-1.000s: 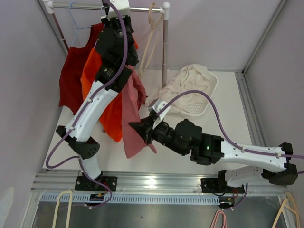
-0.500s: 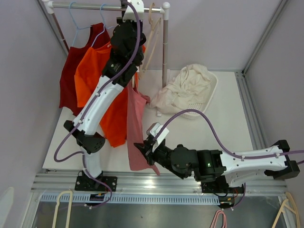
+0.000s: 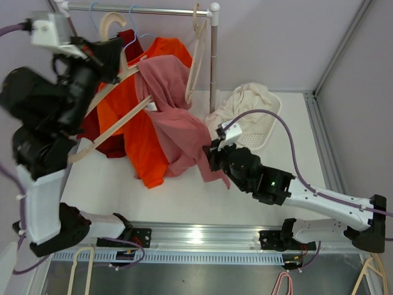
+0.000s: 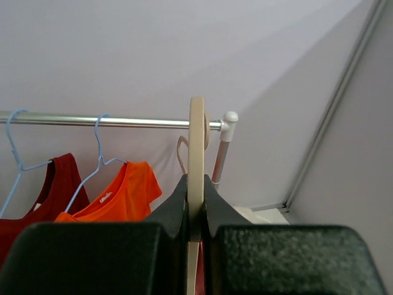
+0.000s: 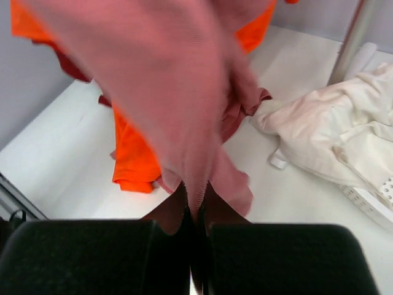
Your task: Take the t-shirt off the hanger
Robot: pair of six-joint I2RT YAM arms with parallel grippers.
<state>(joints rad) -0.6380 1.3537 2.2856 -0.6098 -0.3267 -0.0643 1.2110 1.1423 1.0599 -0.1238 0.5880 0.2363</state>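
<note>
Overhead view: at upper left, the left gripper [image 4: 196,187] clamped the wooden hanger [image 4: 196,141]. The right gripper [image 5: 196,206] pinched the pink t-shirt [image 3: 175,117], draped mid-frame over one hanger arm. Stripping looked underway, needing a further pull apart.

The t-shirt [image 3: 178,123] hangs on the hanger [image 3: 123,121], left of the basket [image 3: 271,131]; the rail [image 3: 159,10] stands behind, apparently apart.

no readable text, labels or numbers anywhere
</note>
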